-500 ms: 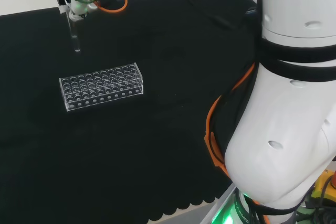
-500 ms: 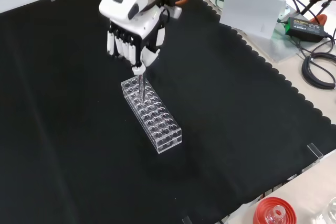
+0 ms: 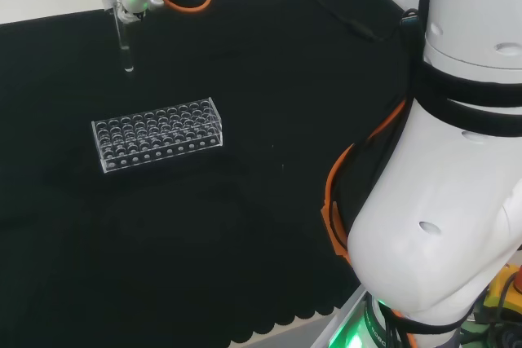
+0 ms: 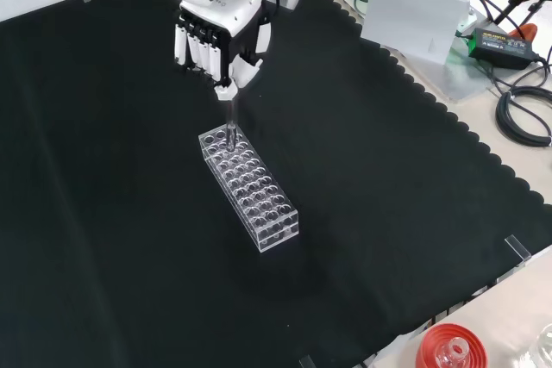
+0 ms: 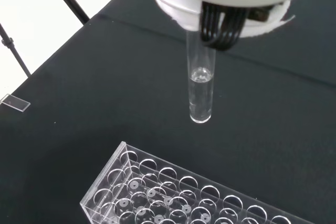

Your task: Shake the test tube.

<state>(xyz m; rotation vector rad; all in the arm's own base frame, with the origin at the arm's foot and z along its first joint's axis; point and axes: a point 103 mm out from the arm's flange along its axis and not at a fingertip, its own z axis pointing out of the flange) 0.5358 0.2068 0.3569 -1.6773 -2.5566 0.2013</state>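
A clear test tube (image 5: pixel 200 87) with a little clear liquid at its bottom hangs upright from my hand (image 4: pixel 216 36), whose curled fingers pinch its top. In the front view the test tube (image 4: pixel 231 122) hangs above the far end of a clear plastic rack (image 4: pixel 250 189) with many empty holes. In the head view the test tube (image 3: pixel 126 46) hangs from the hand (image 3: pixel 130 2) at the top left, well above and beyond the rack (image 3: pixel 157 134). The rack (image 5: pixel 178 195) lies below the tube in the wrist view.
Black cloth covers the bench. A white plate (image 4: pixel 412 16), a power brick and cables (image 4: pixel 517 109) lie off the cloth at the front view's right. A red ribbed ring stand (image 4: pixel 448 349) sits at the near edge. The arm's white links (image 3: pixel 449 160) stand at the head view's right.
The hand has lifted the test tube higher above the rack and shifted slightly right in the head view. The rack has not moved.
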